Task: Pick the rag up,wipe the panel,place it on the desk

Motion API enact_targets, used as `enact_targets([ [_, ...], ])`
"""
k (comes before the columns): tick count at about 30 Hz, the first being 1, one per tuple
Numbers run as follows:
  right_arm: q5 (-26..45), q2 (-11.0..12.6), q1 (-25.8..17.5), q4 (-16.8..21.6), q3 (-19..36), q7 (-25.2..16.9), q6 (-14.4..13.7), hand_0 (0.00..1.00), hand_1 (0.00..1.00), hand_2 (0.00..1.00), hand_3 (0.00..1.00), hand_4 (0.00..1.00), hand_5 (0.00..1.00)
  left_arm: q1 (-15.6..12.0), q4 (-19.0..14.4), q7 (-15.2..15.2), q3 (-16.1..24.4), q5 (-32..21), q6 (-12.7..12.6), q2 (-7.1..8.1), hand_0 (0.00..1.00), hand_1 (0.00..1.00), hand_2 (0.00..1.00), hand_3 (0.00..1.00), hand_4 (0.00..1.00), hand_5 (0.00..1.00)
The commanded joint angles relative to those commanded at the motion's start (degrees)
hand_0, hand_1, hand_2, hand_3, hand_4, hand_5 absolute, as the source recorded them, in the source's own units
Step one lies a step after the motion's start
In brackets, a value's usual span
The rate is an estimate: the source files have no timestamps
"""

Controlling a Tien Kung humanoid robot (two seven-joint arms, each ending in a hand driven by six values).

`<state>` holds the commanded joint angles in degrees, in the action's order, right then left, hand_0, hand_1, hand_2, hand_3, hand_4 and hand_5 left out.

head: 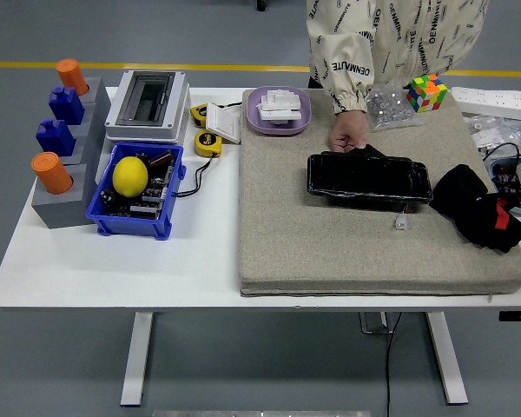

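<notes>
Person's hand [349, 136] on panel [369, 178]; rag [478, 207] beside; cube [427, 92] behind.

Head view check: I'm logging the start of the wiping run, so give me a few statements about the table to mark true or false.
1. The black rag lies on the grey mat, right of the black panel. True.
2. A person's hand touches the panel's far left corner. True.
3. A robot hand grips the rag. False: no robot hand is in view.
4. The yellow lemon sits in the purple tray. False: it sits in the blue bin.
5. The colourful cube is on the mat's far side. True.
</notes>
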<state>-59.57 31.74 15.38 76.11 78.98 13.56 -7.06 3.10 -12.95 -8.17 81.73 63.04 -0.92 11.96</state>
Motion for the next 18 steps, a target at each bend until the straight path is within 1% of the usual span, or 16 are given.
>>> enact_targets([
  [3, -4.1, 0.52, 0.54, 0.04, -1.02, 0.61, 1.82, 0.942, 0.89, 0.919, 0.974, 0.998, 0.703, -0.02, 0.02, 0.0, 0.0, -0.01, -0.01, 0.01, 0.606, 0.642, 0.655, 0.561, 0.628, 0.442],
  [5, -8.94, 1.31, 1.6, -0.19, -2.92, 1.52, 4.96, 0.942, 0.89, 0.919, 0.974, 0.998, 0.703, -0.02, 0.02, -0.01, -0.11, -0.05, 0.0, 0.06, 0.606, 0.642, 0.655, 0.561, 0.628, 0.442],
  [6, -11.48, 1.56, 1.98, -0.33, -3.6, 1.85, 6.23, 0.933, 0.884, 0.922, 0.974, 0.998, 0.662, -0.02, 0.02, 0.0, -0.08, -0.04, -0.01, 0.07, 0.606, 0.642, 0.655, 0.56, 0.628, 0.443],
  [9, -18.93, 2.65, 3.93, -1.52, -6.89, 2.71, 10.67, 0.933, 0.884, 0.922, 0.974, 0.998, 0.662, 0.03, 0.02, -0.01, 0.01, 0.0, -0.01, 0.06, 0.606, 0.642, 0.655, 0.56, 0.628, 0.443],
  [11, -23.77, 3.36, 5.11, -2.34, -9.13, 2.95, 12.72, 0.933, 0.884, 0.922, 0.974, 0.998, 0.662, 0.09, -0.03, 0.0, 0.12, 0.03, 0.0, 0.04, 0.606, 0.642, 0.655, 0.56, 0.628, 0.443],
  [16, -35.69, 4.65, 7.67, -4.2, -13.78, 3.17, 15.82, 0.937, 0.879, 0.919, 0.969, 0.998, 0.651, 0.08, 0.02, -0.01, 0.41, 0.07, -0.01, -0.02, 0.606, 0.642, 0.655, 0.56, 0.628, 0.442],
  [18, -40.53, 4.82, 8.29, -4.72, -14.81, 3.31, 16.54, 0.94, 0.885, 0.927, 0.968, 0.998, 0.639, 0.03, 0.08, -0.02, 0.49, 0.09, -0.02, -0.03, 0.606, 0.641, 0.655, 0.56, 0.628, 0.443],
])
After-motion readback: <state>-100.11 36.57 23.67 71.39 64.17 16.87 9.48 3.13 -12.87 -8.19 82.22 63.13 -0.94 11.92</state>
